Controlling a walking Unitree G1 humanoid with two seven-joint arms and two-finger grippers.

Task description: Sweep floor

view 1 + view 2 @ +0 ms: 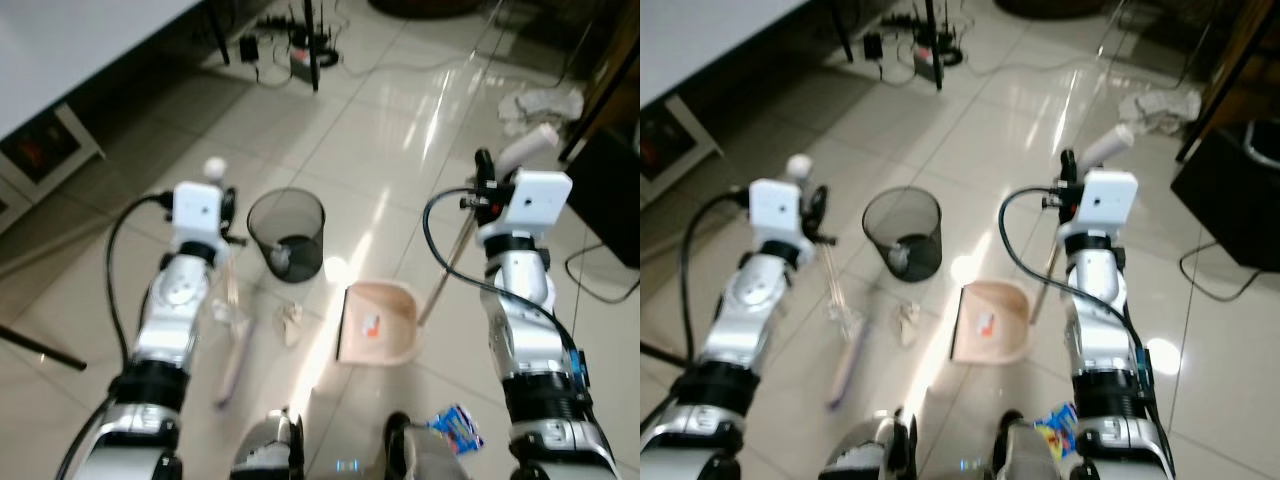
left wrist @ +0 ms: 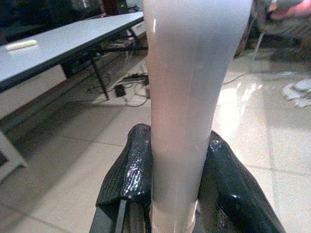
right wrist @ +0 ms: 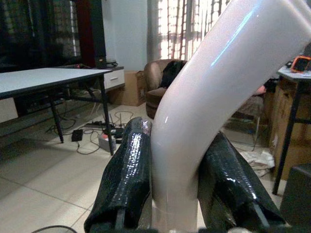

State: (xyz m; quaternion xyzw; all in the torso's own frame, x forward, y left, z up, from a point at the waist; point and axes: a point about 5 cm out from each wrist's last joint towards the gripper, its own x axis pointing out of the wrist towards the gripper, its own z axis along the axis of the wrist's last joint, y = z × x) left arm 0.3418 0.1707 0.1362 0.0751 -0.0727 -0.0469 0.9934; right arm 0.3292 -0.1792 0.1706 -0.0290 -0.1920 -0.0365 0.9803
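**Crumpled scrap between broom head and dustpan mouth: sweep step in hand**

While the crumpled paper scrap [image 1: 289, 322] lies on the glossy tile floor [image 1: 380, 130] at about 6 o'clock from the black mesh wastebasket [image 1: 287, 234], the broom head [image 1: 232, 352] sits just beside it at its 9 o'clock and the beige dustpan [image 1: 377, 322] at its 3 o'clock, open mouth toward the scrap.

Left gripper [image 2: 175, 182]: black fingers pressed on either side of the pale broom handle [image 2: 187, 97], pinching it. Right gripper [image 3: 177, 179]: fingers likewise clamped on the curved white dustpan handle [image 3: 214, 92].

Judgement: a short, low stroke toward 3 o'clock should carry the scrap into the pan. Keep the bristles down on the tile, since a light scrap may skip over the lip or slide under it. Hold the pan's front edge flat against the floor and steady during the stroke.

A blue snack wrapper [image 1: 455, 427] lies near the robot's feet, at 5 o'clock from the pan; probably the next target. Cables and a power strip [image 1: 300, 50] lie well apart at 12 o'clock, under a white table [image 1: 70, 50].
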